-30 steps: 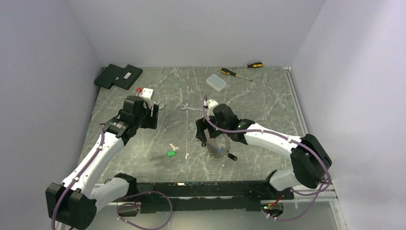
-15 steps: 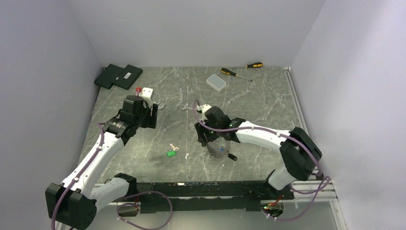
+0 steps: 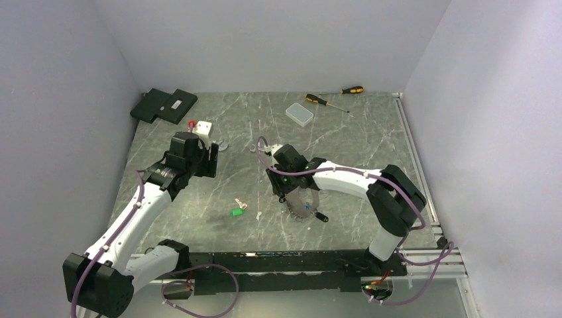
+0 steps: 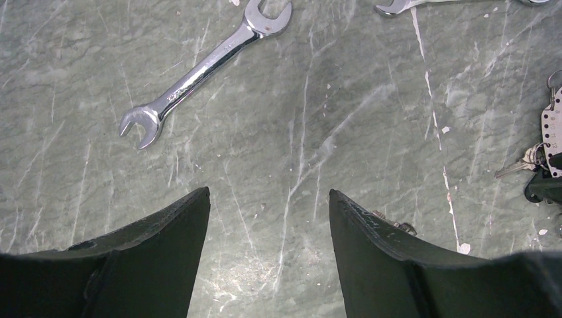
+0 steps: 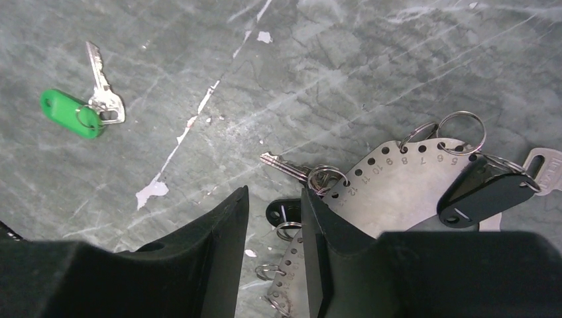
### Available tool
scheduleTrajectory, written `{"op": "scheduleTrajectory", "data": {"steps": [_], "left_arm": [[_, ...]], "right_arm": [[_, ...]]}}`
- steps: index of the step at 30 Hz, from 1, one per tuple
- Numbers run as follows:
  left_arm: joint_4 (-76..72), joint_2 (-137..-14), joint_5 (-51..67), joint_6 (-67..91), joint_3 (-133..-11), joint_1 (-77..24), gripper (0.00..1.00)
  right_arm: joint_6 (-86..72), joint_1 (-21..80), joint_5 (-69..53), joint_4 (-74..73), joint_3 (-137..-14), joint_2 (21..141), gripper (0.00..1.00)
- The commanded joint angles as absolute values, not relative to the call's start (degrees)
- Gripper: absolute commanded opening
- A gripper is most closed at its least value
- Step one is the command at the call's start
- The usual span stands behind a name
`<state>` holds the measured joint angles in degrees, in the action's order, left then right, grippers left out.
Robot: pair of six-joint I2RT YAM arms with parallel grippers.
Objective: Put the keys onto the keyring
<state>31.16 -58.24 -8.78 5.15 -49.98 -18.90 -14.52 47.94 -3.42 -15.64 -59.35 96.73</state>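
Two arms reach over the tabletop [image 3: 358, 146] in the overhead view. The left end effector [image 3: 212, 161] hovers at the left, just beside a spanner [image 3: 222, 147]. The right end effector [image 3: 280, 191] sits at the left edge of the keyring [image 3: 305, 204], near the middle. A green-tagged key [image 3: 236, 211] lies alone to the left of the keyring, with bare stone between them. A clear box [image 3: 299, 114], two screwdrivers [image 3: 327, 101] and flat black boxes [image 3: 164, 105] keep to the far edge. Walls close the left, far and right sides, and a rail [image 3: 412, 149] runs along the right.

Left wrist view: the left end effector [image 4: 268, 192] is released, its fingers wide with only bare tabletop between them. The spanner [image 4: 202, 69] lies slanted, well beyond the tips. The keyring [image 4: 552, 129] shows at the right border.

Right wrist view: the right end effector [image 5: 274, 192] has its fingers a narrow gap apart. The keyring [image 5: 397, 185], a numbered, holed band carrying split rings [image 5: 462, 126], passes behind the right finger [image 5: 331, 232]. A black tag [image 5: 487, 192] overlaps the band, and a key [image 5: 281, 163] pokes out at its left end. Whether the fingers pinch the band I cannot tell. The green-tagged key [image 5: 79, 109] lies far left, with open stone around it.
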Motion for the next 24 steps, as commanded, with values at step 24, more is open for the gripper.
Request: {"op": "scheduleTrajectory", "data": {"steps": [24], "left_arm": [[29.98, -57.01, -7.95, 4.66, -51.77, -19.07, 0.7]], "right_arm": [[-13.53, 48.19, 2.32, -17.23, -63.33, 102.77, 0.31]]}}
